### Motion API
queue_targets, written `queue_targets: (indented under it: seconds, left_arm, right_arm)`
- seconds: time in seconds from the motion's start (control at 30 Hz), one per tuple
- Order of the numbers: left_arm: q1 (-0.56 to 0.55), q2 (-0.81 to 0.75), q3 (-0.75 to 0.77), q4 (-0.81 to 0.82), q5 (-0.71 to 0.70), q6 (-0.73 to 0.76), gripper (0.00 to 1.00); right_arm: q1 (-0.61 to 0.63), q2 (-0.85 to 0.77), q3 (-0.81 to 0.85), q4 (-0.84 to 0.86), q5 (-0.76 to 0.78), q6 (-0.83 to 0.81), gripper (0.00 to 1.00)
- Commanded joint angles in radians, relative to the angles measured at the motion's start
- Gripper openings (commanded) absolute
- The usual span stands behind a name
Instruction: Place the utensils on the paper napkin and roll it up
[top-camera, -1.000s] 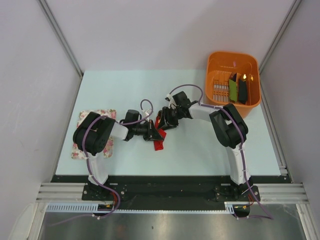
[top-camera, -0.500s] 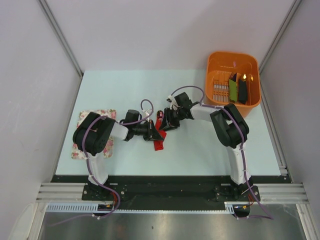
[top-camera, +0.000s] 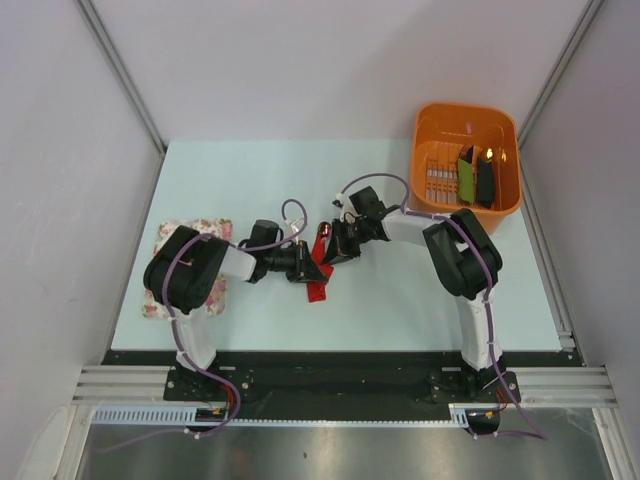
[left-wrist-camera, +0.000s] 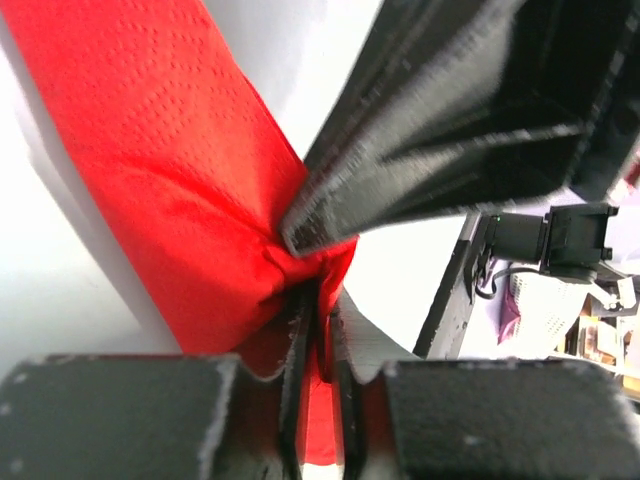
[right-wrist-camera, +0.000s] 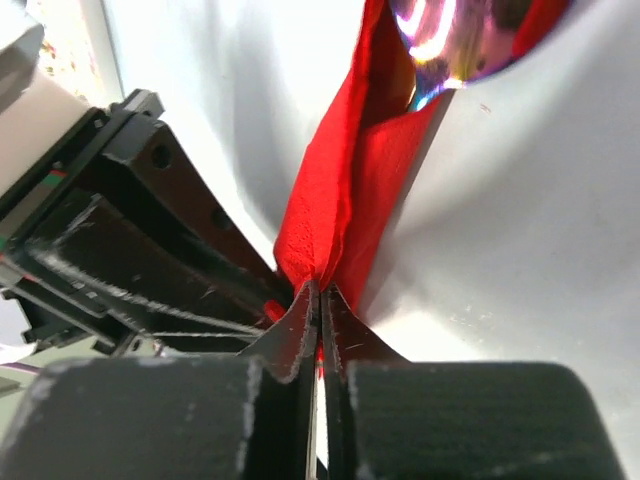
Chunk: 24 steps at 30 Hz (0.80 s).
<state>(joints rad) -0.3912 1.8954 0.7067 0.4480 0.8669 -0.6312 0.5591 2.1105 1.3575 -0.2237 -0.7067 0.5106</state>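
Note:
The paper napkin is a narrow red roll lying mid-table between both grippers. My left gripper is shut on its edge; the left wrist view shows red paper pinched between my fingertips. My right gripper is shut on the napkin from the opposite side, with the fold running up from my closed tips. A shiny dark red spoon bowl sticks out of the roll's far end. The other utensils are hidden inside the roll.
An orange basket stands at the back right with green and black oblong items inside. A white floral cloth lies under the left arm at the table's left side. The two grippers nearly touch.
The right gripper has shifted slightly and the visible upper part of the napkin has narrowed. The left arm has barely moved. The left gripper keeps its hold; the right gripper has just closed on the napkin.

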Motion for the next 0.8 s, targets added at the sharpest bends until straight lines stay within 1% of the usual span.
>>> queue_targets:
  seconds: [0.0,0.07,0.1,0.2,0.3,0.37,0.43,0.47,0.53,0.57,0.63,0.67,0.77]
  left_arm:
    - [-0.015,-0.071,-0.032,-0.054,0.007,0.054,0.21]
    - [-0.015,-0.09,-0.033,-0.054,0.029,0.056,0.29]
    - [-0.015,-0.11,-0.038,-0.051,0.035,0.053,0.4]
    - [-0.014,-0.157,-0.052,-0.031,0.069,0.038,0.52]
    - [-0.003,-0.2,-0.053,-0.016,0.095,0.015,0.54]
    - [0.014,-0.235,-0.059,0.009,0.107,-0.011,0.53]
    - [0.026,-0.255,-0.055,0.003,0.103,-0.024,0.5]
    - [0.038,-0.256,-0.056,-0.014,0.092,-0.025,0.47]
    - [0.043,-0.24,-0.055,-0.038,0.084,-0.021,0.44]
    - [0.041,-0.233,-0.058,-0.042,0.081,-0.019,0.39]
    - [0.038,-0.219,-0.059,-0.068,0.073,-0.009,0.35]
    - [0.035,-0.204,-0.064,-0.072,0.072,-0.002,0.31]
    - [0.029,-0.177,-0.081,-0.074,0.067,-0.01,0.26]
  right_arm:
    - [-0.001,0.005,0.011,-0.054,0.032,-0.053,0.0]
    - [-0.002,0.023,0.012,-0.052,0.05,-0.07,0.0]
    - [-0.002,0.028,0.014,-0.051,0.05,-0.072,0.0]
    - [0.001,0.039,0.02,-0.051,0.061,-0.086,0.0]
    - [0.002,0.045,0.025,-0.051,0.067,-0.098,0.0]
    - [0.001,0.046,0.025,-0.052,0.07,-0.104,0.0]
    - [0.004,0.051,0.026,-0.052,0.069,-0.106,0.0]
    - [0.004,0.051,0.026,-0.052,0.069,-0.106,0.0]
    - [0.005,0.051,0.026,-0.049,0.069,-0.106,0.0]
    - [0.004,0.052,0.028,-0.049,0.069,-0.106,0.0]
    - [0.004,0.052,0.028,-0.049,0.07,-0.106,0.0]
    - [0.004,0.052,0.028,-0.051,0.07,-0.104,0.0]
    - [0.004,0.052,0.028,-0.051,0.073,-0.106,0.0]
